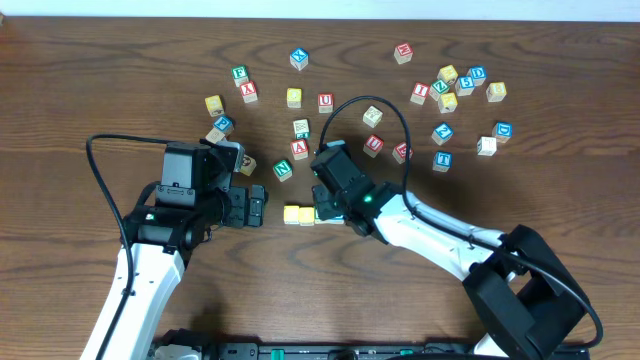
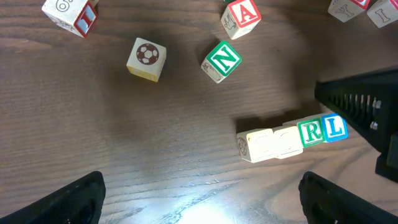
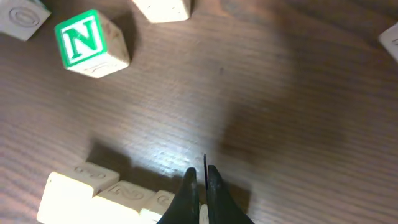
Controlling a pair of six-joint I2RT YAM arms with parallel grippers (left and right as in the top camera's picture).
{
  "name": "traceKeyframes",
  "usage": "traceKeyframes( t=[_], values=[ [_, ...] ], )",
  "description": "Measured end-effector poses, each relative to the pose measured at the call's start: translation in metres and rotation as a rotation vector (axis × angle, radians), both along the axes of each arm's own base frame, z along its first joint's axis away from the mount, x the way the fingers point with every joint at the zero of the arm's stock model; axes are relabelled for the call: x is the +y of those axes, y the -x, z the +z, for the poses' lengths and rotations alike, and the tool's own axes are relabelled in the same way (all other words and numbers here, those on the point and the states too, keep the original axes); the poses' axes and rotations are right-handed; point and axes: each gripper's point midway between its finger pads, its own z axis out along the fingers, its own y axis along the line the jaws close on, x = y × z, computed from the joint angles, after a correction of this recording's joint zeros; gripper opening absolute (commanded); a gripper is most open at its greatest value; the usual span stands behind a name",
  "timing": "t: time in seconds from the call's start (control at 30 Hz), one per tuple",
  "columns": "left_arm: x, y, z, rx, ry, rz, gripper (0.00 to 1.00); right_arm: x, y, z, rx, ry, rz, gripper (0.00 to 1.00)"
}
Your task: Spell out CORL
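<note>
Four cubes lie touching in a row. In the left wrist view two pale yellow cubes (image 2: 255, 146) (image 2: 287, 141) come first, then the green R cube (image 2: 311, 132) and the blue L cube (image 2: 336, 127). In the overhead view the row (image 1: 298, 214) lies at table centre, its right end hidden under my right gripper (image 1: 325, 207). My right gripper (image 3: 202, 177) is shut, its tips held above the row's end; the pale cubes (image 3: 93, 196) show at lower left. My left gripper (image 2: 199, 199) is open and empty, just left of the row (image 1: 255, 208).
A green N cube (image 2: 221, 60) (image 3: 84, 40) (image 1: 283, 170) and a soccer-ball cube (image 2: 147, 59) lie just beyond the row. A red A cube (image 2: 241, 15) (image 1: 299, 149) lies farther back. Several other letter cubes are scattered across the far half of the table (image 1: 445, 100).
</note>
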Motion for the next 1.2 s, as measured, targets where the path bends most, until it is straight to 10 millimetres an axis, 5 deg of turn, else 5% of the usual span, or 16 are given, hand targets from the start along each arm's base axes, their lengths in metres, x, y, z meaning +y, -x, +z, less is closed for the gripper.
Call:
traceKeyframes(
  t=[1.2],
  values=[
    [0.000, 0.000, 0.000, 0.000, 0.000, 0.000, 0.98, -0.001, 0.016, -0.007, 0.053, 0.029, 0.021, 0.01]
  ],
)
